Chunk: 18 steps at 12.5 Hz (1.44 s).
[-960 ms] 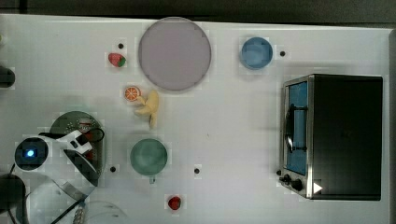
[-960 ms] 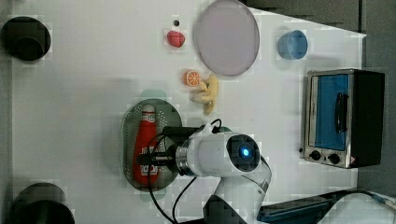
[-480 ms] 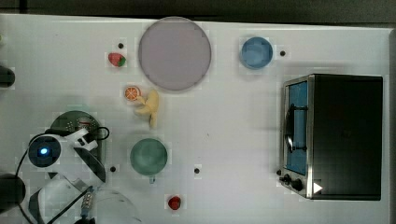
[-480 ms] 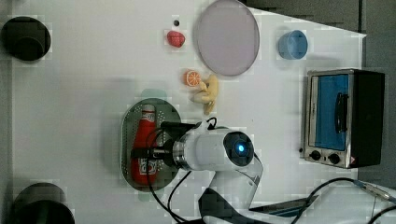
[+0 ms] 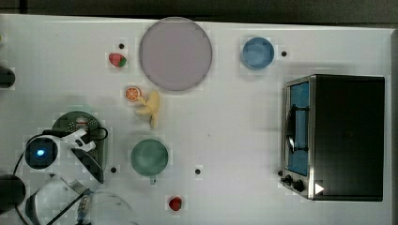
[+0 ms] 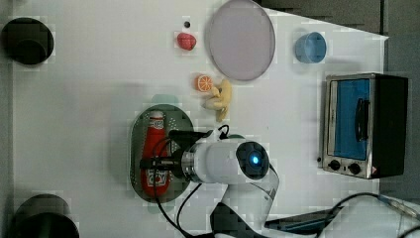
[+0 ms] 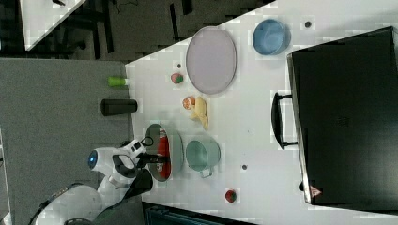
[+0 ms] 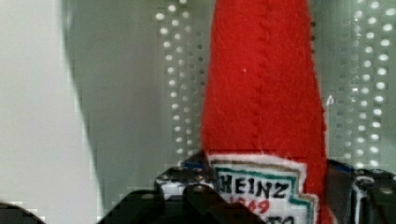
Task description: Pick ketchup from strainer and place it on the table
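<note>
Red felt with a stitched seam, the soft ketchup bottle (image 6: 156, 151) with its white cap and white label lies flat in the pale green perforated oval plastic strainer (image 6: 136, 148), cap toward the left view's top. We are at the grasp step: the black two-fingered gripper (image 6: 158, 162) reaches in from the left view's right and straddles the bottle at its label. In the wrist view the fingers (image 8: 175, 184) stand on either side of the label, right against the fabric, though we cannot tell whether the jaws have yet clamped it or are only bracketing it.

The next move, as we judge it, calls for a firm hold on a squashy body, then a lift clear of the strainer's wall before carrying it to a bare patch of the white dotted table (image 6: 79, 99).

Moving rightward in the left view, the orange slice (image 6: 203, 83) and yellow banana (image 6: 221, 99) lie near the strainer's upper right, and the round green cup (image 5: 149, 157) sits beside the arm; those crowd that side. The lilac round plate (image 6: 240, 39), blue bowl (image 6: 310, 47) and toaster oven (image 6: 364, 124) are well apart.
</note>
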Each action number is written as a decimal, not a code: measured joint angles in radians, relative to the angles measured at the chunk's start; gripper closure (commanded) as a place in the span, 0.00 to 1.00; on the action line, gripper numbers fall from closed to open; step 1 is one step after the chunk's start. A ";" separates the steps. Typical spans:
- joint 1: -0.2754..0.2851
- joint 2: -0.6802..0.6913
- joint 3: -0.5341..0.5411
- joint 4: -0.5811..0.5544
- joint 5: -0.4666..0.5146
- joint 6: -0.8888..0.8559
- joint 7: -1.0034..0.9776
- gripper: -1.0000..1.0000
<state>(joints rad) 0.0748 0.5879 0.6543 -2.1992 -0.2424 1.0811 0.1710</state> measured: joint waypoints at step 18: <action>-0.145 -0.358 -0.196 0.400 0.189 -0.633 -0.283 0.39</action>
<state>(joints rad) -0.0703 0.2296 0.4580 -1.7988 -0.0536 0.4478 -0.1121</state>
